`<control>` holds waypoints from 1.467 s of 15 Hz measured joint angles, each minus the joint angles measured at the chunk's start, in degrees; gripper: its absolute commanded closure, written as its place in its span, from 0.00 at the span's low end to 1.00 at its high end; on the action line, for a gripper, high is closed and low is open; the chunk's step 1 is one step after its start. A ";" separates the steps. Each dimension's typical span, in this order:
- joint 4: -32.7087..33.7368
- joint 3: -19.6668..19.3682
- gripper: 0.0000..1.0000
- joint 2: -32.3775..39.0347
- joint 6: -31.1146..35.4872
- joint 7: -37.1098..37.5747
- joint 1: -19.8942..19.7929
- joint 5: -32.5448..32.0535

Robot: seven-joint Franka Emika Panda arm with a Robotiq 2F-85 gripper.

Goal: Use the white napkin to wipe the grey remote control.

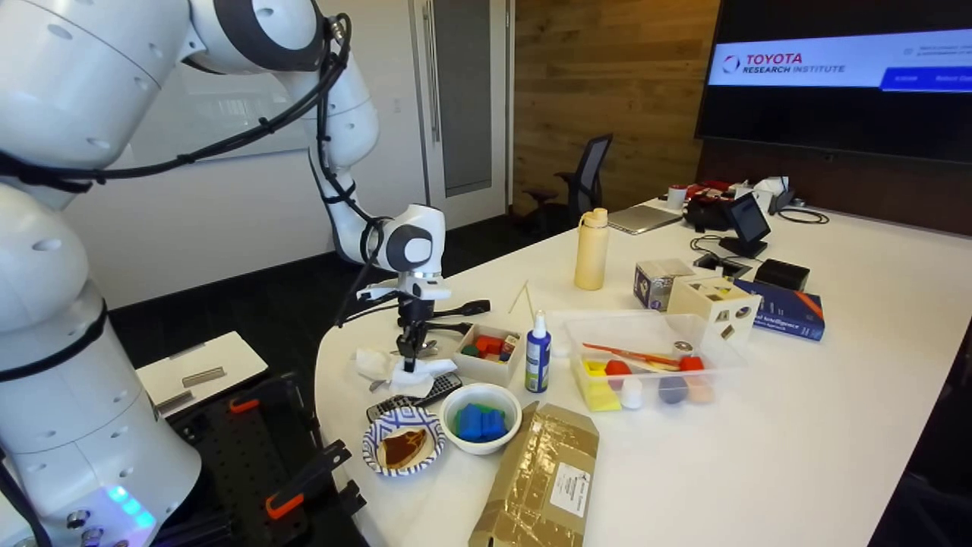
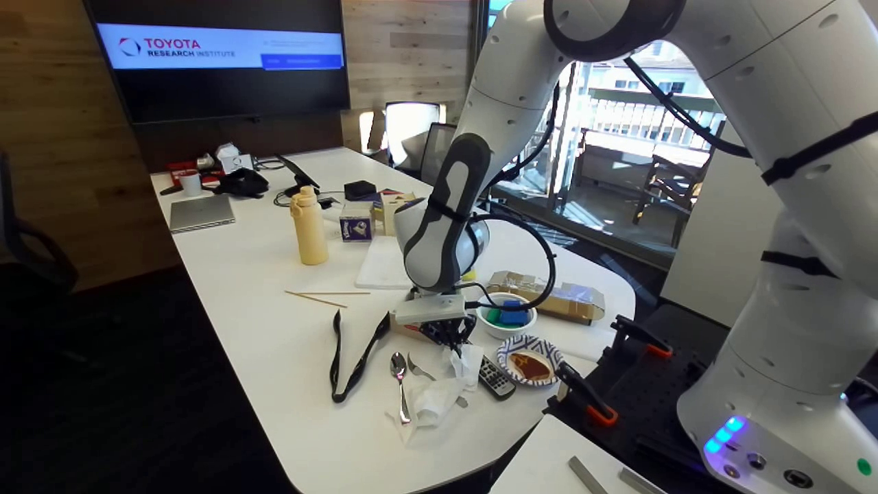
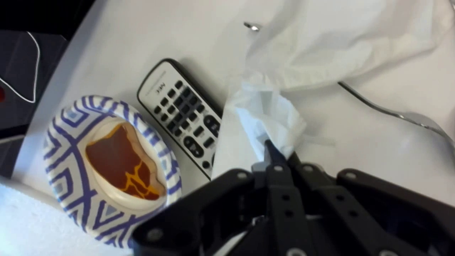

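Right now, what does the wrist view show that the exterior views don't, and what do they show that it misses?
Only the wrist view shows the NEC lettering legibly, on the remote control.

Only the exterior views show the wall screen, the yellow bottle and the cardboard box.

All three share the remote control, the blue-patterned bowl and the white napkin gripped by the fingers.
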 measured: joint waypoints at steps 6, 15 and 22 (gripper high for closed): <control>-7.74 2.91 1.00 -1.51 0.00 -0.42 -1.61 6.16; -8.47 5.10 1.00 -7.27 1.64 -5.69 0.86 6.28; -1.10 5.99 1.00 -14.60 -2.33 -6.29 9.68 -3.73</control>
